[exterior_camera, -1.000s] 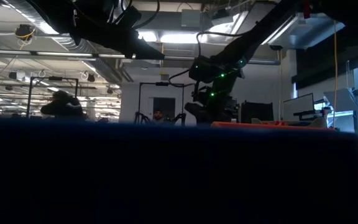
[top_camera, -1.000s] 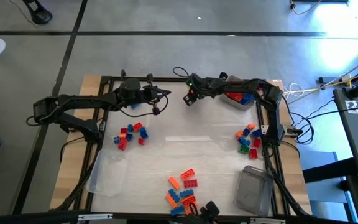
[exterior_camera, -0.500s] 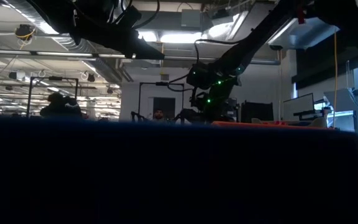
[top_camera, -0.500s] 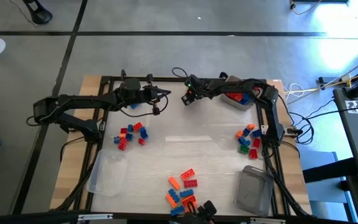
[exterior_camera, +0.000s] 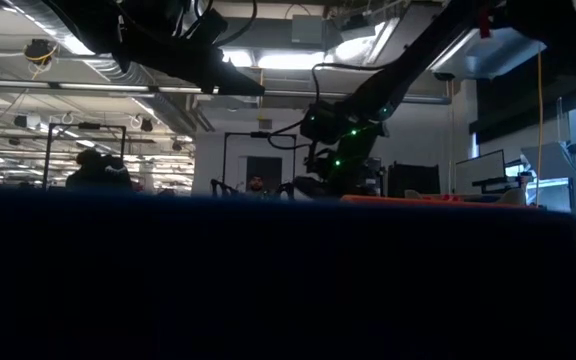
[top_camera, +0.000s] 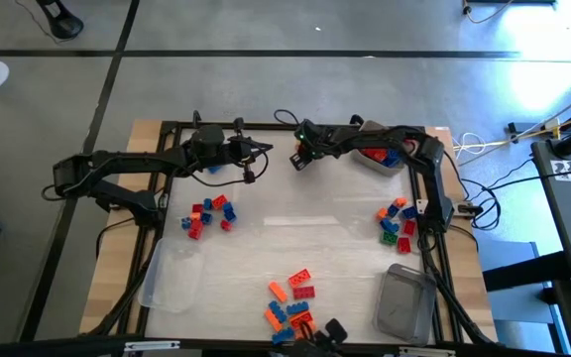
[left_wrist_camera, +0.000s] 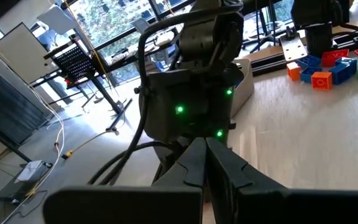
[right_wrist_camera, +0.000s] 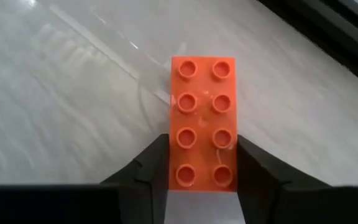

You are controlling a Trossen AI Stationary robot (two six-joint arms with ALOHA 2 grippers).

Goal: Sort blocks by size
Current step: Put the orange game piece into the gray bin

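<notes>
An orange two-by-four block lies flat, studs up, on the table at the far middle. My right gripper is shut on it; in the high view my right gripper hides the block. My left gripper hovers shut just to the left of it, holding nothing, and its shut fingertips point at the right arm's wrist. Other blocks lie in heaps at the left, the right and the near middle. My right gripper pinches the orange block's two long sides between its two fingers, at the end nearest the gripper. The fingers slant down from the table's right. The block lies flat on the table, studs up, its far end reaching out past the fingertips.
A grey tub with red and blue blocks stands at the far right under the right arm. A clear tub sits near left and a grey one near right. A blue block lies below the left arm. The black frame edges the table.
My right gripper has dipped a little toward the table and is still moving. My left arm has kept still.
</notes>
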